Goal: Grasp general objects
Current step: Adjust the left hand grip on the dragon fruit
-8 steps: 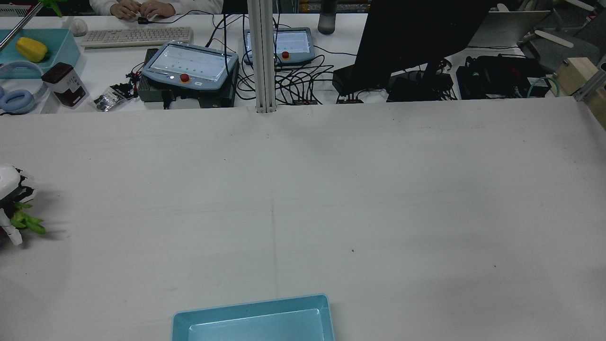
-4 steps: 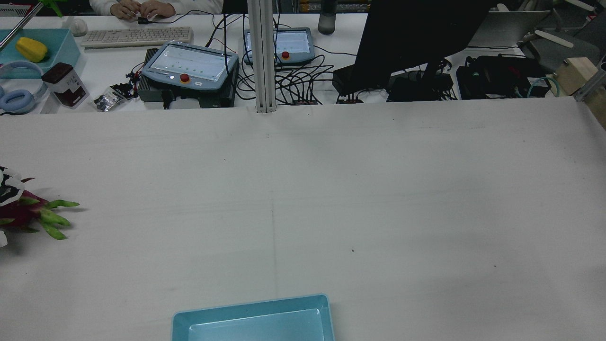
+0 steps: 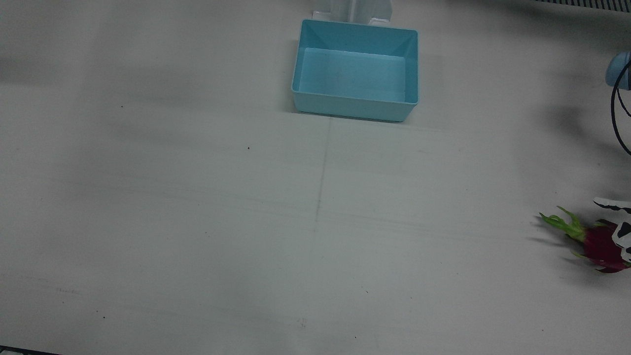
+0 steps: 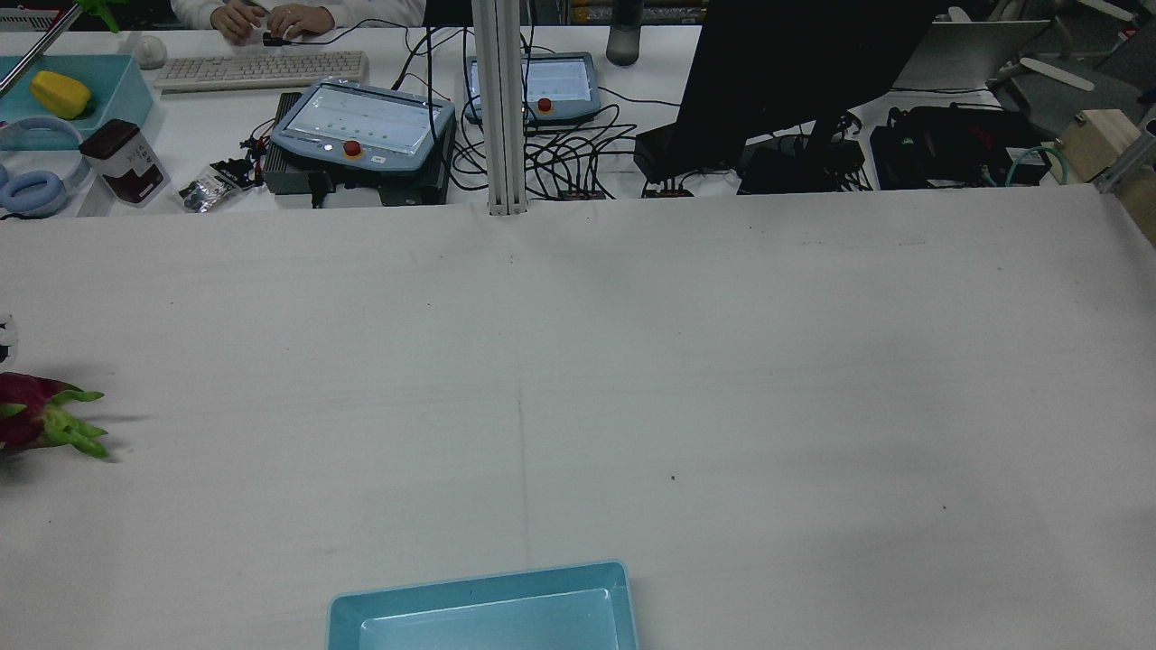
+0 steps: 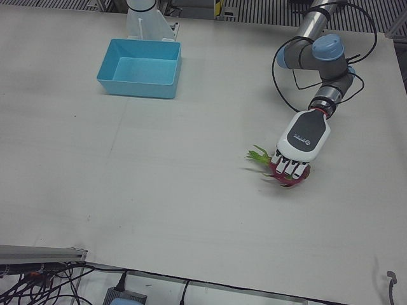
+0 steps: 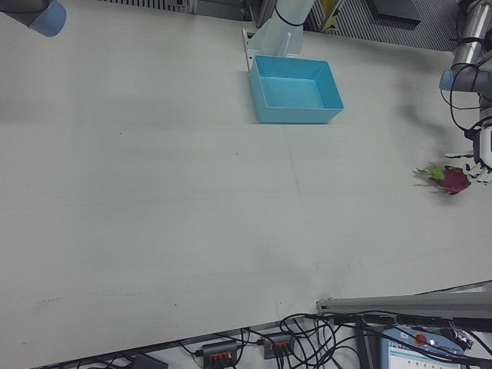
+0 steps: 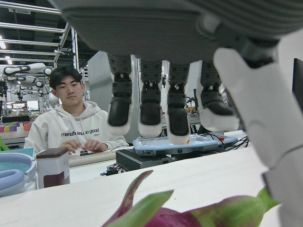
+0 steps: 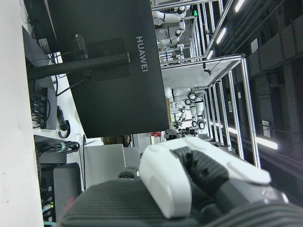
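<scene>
Left hand (image 5: 294,166) sits over the dragon fruit (image 5: 280,176), fingers spread again and not clamped; looks rigid, light, knobbly — grip the round body, not the floppy green tips.

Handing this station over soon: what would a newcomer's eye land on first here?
First, the left hand draped over the magenta dragon fruit on the robot's left, its green tips poking out toward the middle. Next, the empty blue bin against the robot-side edge, well apart from the fruit.
</scene>
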